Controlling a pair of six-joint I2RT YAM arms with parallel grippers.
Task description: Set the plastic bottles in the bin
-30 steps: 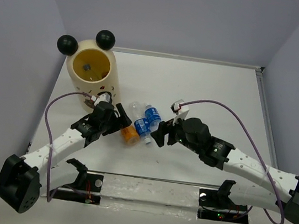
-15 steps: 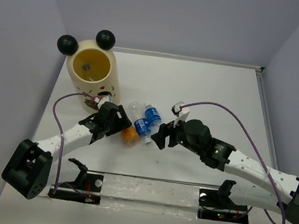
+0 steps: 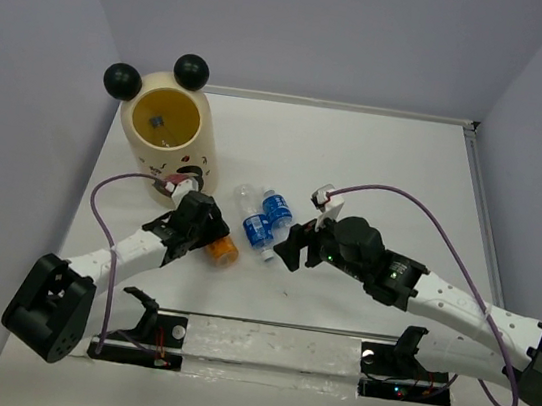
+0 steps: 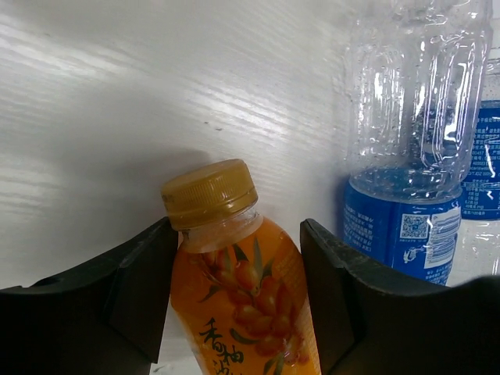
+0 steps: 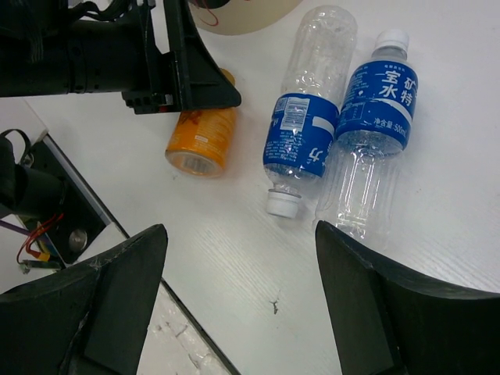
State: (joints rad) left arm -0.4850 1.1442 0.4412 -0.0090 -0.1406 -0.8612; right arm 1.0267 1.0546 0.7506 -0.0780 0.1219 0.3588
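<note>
A short orange bottle (image 4: 242, 289) with a gold cap lies on the white table between my left gripper's (image 4: 238, 234) black fingers, which press its sides. From above, this orange bottle (image 3: 222, 250) lies just right of the left gripper (image 3: 208, 238). Two clear bottles with blue labels and white caps (image 3: 256, 226) (image 3: 277, 207) lie side by side to its right. My right gripper (image 5: 241, 234) hangs open over bare table, just short of the nearer clear bottle's cap (image 5: 283, 203). The cream bin (image 3: 167, 133) with black ball ears stands behind the left arm.
Two black mounts (image 3: 140, 311) (image 3: 408, 343) sit at the near table edge. Purple cables loop beside each arm. Grey walls close in the left, the back and the right, and a raised rim (image 3: 476, 181) runs along the table's right side.
My left gripper has closed round the orange bottle and drawn it a little left and nearer, away from the clear bottles. The right gripper has barely shifted.
</note>
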